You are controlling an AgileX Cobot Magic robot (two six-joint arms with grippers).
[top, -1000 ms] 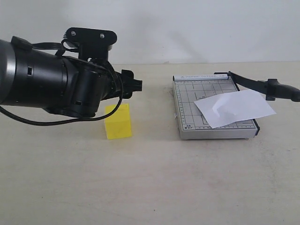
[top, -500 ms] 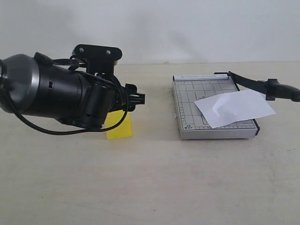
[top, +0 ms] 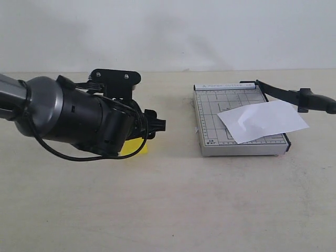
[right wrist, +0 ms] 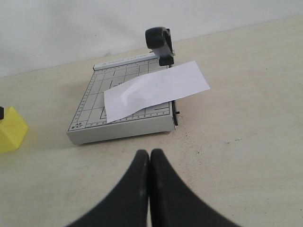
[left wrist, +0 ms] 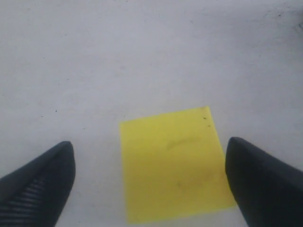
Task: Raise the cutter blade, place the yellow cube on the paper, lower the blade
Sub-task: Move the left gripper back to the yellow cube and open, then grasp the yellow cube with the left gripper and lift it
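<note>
I judge that the first step is done, because the cutter blade [top: 286, 94] stands lifted off the grey cutter base [top: 210, 118], with its thick handle [top: 315, 100] out in the air past the edge of the base. The step in hand is now to take the yellow cube [left wrist: 173, 163]. My left tool [left wrist: 149, 151] hovers low over the cube with the jaws wide apart, and the cube sits on the surface [top: 173, 199] between my two fingers [left wrist: 42, 184]. Neither finger touches it as far as I can see, and it lies nearer to one finger than to the other. In the exterior view my arm hides most of the cube. The next move, I think, calls for centring the tool a little, closing it on two opposite faces, and then lifting and carrying the cube across to the paper [top: 262, 119]. The paper lies on the base, well apart from the cube, and one end overhangs the side where the blade is. It looks loose and slightly creased, so the cube should be set down gently on the part that the base supports. My right tool [right wrist: 150, 156] is closed, finger against finger, holds nothing, and waits in front of the cutter. I count one yellow cube, one sheet of paper, one cutter with one blade, and two tools.
</note>
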